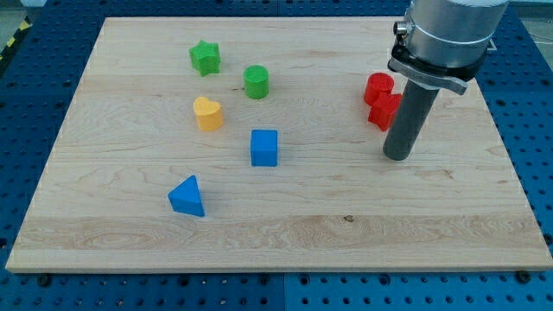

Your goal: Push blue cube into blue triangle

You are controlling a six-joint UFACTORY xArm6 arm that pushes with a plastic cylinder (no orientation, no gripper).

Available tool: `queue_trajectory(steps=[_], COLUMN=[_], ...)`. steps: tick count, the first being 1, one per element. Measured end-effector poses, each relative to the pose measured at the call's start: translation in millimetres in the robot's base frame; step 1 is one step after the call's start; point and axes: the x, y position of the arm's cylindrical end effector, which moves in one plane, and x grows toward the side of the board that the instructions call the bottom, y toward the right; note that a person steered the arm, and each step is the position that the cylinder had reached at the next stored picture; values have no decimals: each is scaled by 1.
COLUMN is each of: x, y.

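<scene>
Blue triangle (pixel 187 196) sat low-left on the wooden board (pixel 285 233); blue cube (pixel 264 147) lay at its 2 o'clock, apart. My tip (pixel 396 155) stood well off at the cube's 3 o'clock, beside the red blocks (pixel 381 101). No pincer on this rig, nothing held. Judged approx. right side for shoving cube toward 8 o'clock.

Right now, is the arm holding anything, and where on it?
Nothing held. My tip sits bare on the board, just in front of the red blocks, far from the blue cube.
</scene>
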Motion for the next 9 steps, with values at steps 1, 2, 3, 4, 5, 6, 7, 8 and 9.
queue_trajectory(steps=[1,2,3,4,5,6,7,8,9], x=[0,-6,-6,-6,-14,-16,-18,-18,-22], y=[-5,-34,-42,-44,-51,-60,-75,-76,-96])
